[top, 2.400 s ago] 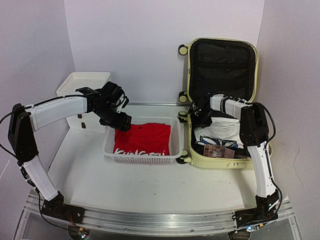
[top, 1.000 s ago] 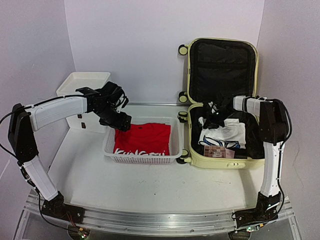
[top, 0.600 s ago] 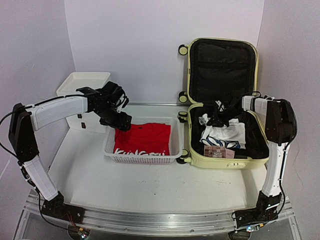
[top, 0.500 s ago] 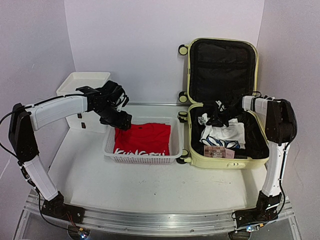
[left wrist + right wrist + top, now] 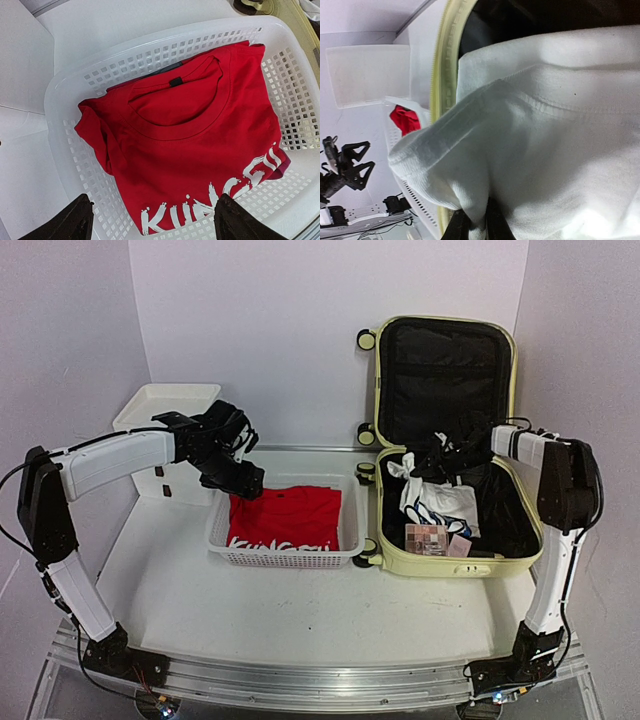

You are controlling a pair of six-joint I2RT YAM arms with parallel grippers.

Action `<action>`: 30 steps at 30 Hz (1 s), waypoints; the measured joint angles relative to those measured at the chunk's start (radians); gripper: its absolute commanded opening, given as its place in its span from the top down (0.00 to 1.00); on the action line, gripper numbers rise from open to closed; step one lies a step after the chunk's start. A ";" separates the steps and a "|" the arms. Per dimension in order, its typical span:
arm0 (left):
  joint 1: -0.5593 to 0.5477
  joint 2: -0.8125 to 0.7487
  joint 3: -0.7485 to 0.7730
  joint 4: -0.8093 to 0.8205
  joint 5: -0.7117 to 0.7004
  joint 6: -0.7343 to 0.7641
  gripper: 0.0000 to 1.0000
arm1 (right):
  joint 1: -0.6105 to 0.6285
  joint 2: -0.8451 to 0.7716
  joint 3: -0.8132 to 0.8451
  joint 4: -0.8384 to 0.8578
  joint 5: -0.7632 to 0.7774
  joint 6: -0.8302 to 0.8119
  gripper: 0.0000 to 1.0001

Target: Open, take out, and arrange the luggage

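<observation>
The near strip of the table (image 5: 300,610) carries nothing but the two arm bases. Next out is the one white perforated basket (image 5: 285,558), with a single red T-shirt (image 5: 285,515) folded in it. The left hand (image 5: 243,480) hovers over the basket's 10 o'clock corner with its fingers spread wide and nothing between them, exactly as it stood a moment ago.

At 3 o'clock from the basket lies the luggage (image 5: 450,565), flat on the table with its shell open and touching the basket's side. A flat brownish box (image 5: 426,537) sits at the near end of the shell, one by my count, with a small pinkish piece beside it that I cannot identify.

The change is on the right. That arm was reaching low into the shell's 9 o'clock side. Now the right hand (image 5: 443,455) is drawn up and back towards 12 o'clock, pinched shut on one white garment (image 5: 440,502), which trails down from it into the shell. By my reading the take-out step is under way: the garment is lifted but has not cleared the rim.

Beyond it the lid (image 5: 445,375) stands upright against the back wall, its black lining showing. At 10 o'clock from the basket is one white drawer box (image 5: 165,410).
</observation>
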State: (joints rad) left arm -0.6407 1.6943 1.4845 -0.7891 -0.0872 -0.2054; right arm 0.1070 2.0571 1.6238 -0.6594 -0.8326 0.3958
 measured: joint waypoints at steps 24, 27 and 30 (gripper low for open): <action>0.000 0.002 0.000 0.000 0.008 -0.004 0.16 | 0.022 -0.040 0.030 0.077 -0.070 0.197 1.00; 0.000 0.002 0.000 0.000 0.009 -0.005 0.16 | 0.054 -0.048 0.030 0.084 -0.071 0.222 1.00; 0.000 0.002 0.000 0.000 0.009 -0.005 0.16 | 0.093 -0.059 0.030 0.090 -0.073 0.249 1.00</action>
State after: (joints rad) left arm -0.6403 1.6958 1.4845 -0.7895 -0.0780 -0.2100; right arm 0.2001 1.9984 1.6539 -0.5690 -0.9058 0.6449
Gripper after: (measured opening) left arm 0.837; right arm 0.097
